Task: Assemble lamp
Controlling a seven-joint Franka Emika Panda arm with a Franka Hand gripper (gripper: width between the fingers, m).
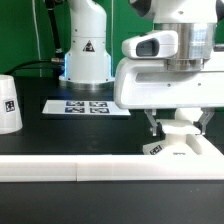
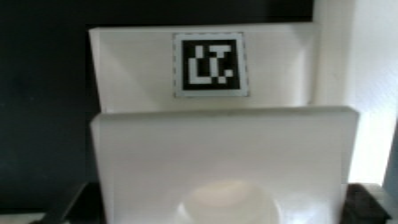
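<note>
I'm judging the base (image 1: 176,150), at the exterior view's right. My gripper (image 1: 179,129) is closed on its square top. The shade (image 1: 8,104) is waiting unfitted, well apart.

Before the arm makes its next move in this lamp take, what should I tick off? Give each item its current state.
1. Hand open: no, its fingers are closed on the base's square top.
2. Bulb between the fingers: no, the base's top is between them.
3. Bulb seated on the base: cannot tell, the joint is not clear.
4. Base's tag readable: ok in the wrist view.
5. Shade out of the way: ok, it stands at the exterior view's left, far from the hand.
6. Marker board clear of the hand: ok.
</note>
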